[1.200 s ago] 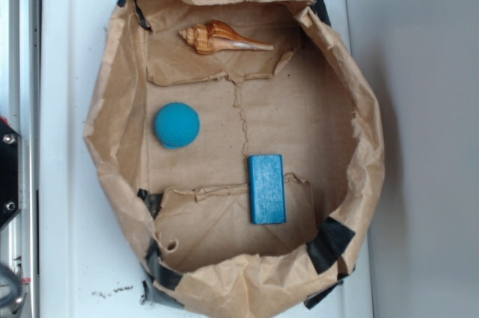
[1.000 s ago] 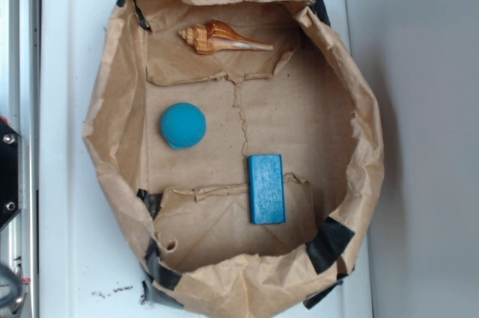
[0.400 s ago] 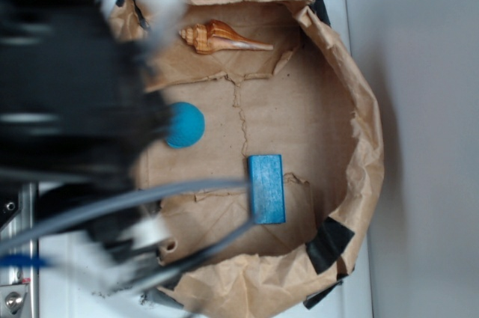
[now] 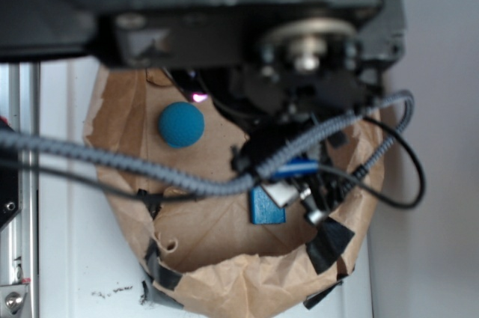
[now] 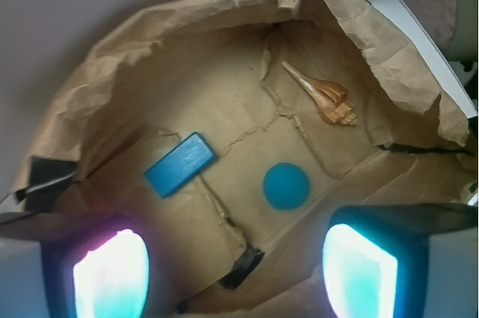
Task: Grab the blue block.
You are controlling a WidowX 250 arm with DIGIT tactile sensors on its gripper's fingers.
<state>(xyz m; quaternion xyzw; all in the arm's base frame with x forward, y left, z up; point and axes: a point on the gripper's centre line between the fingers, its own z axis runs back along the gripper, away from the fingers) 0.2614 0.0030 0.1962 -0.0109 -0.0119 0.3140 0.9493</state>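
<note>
- Your gripper (image 5: 236, 273) stands wide apart and empty: in the wrist view its two lit fingers (image 5: 112, 277) sit at the near corners of the picture with nothing between them.
- It hangs above the brown paper bag (image 5: 112, 86), looking down into it, well clear of everything inside.
- The blue block (image 5: 180, 164) lies flat on the bag floor, left of centre in the wrist view and skewed to the fingers; the teal ball (image 5: 286, 185) rests just right of it, apart from it.
- A spiral seashell (image 5: 322, 96) lies farther back on the right, well apart from both.
- What has changed: earlier the arm was out of the exterior view and the bag lay open; now the arm (image 4: 224, 4) covers the top of that picture. The ball had also shifted slightly before the arm arrived. I judge this the approach step, with descent and wrist turn yet to come.
- Hidden: in the exterior view cables cross the block, leaving only its near end showing, and the shell is covered. The white counter (image 4: 67, 258) shows at the left and lower right.
</note>
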